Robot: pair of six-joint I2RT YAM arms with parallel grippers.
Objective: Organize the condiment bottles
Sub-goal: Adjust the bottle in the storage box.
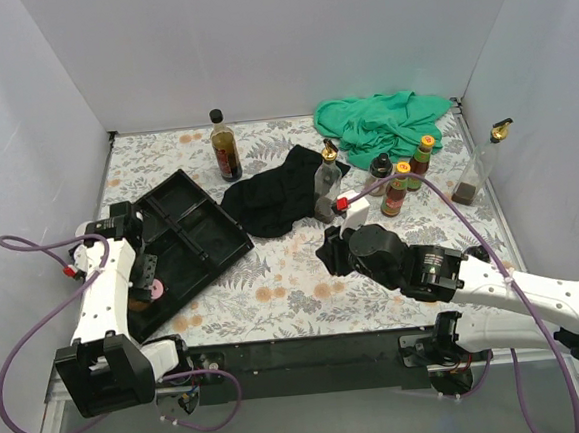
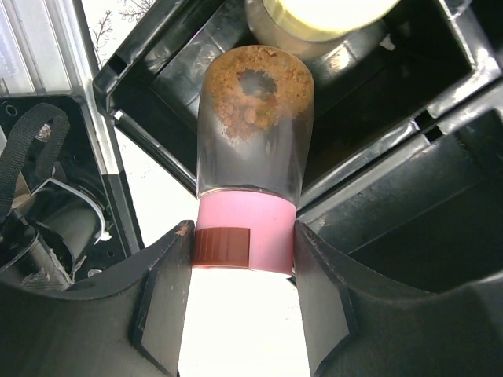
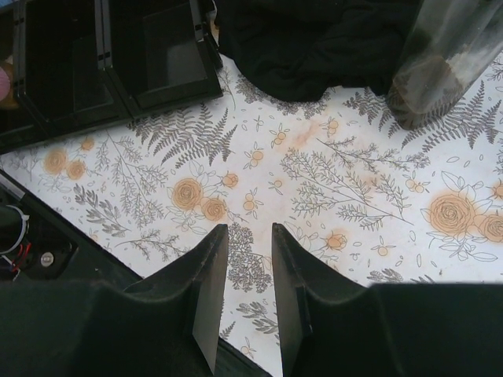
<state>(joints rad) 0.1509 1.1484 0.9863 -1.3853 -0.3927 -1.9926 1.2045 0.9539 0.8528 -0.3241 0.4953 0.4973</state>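
Note:
My left gripper [image 2: 244, 239] is shut on the pink lid of a short shaker [image 2: 253, 126] with brown spice inside, held lying over a compartment of the black tray [image 2: 377, 228]. A yellow-lidded jar [image 2: 322, 12] lies just beyond it. From above, the pink lid [image 1: 158, 290] shows at the tray's near left part. My right gripper [image 3: 250, 232] is open and empty, low over the table, its arm [image 1: 372, 250] mid-table. A dark black-capped bottle [image 1: 226, 146], a clear gold-spouted bottle [image 1: 327, 183], two red sauces [image 1: 398, 190] and another gold-spouted bottle [image 1: 481, 166] stand at the back.
A black cloth [image 1: 273, 200] lies between the tray [image 1: 196, 239] and the bottles, and a green cloth [image 1: 388, 123] lies at the back right. White walls close in three sides. In the right wrist view the clear bottle's base [image 3: 436, 71] stands ahead right.

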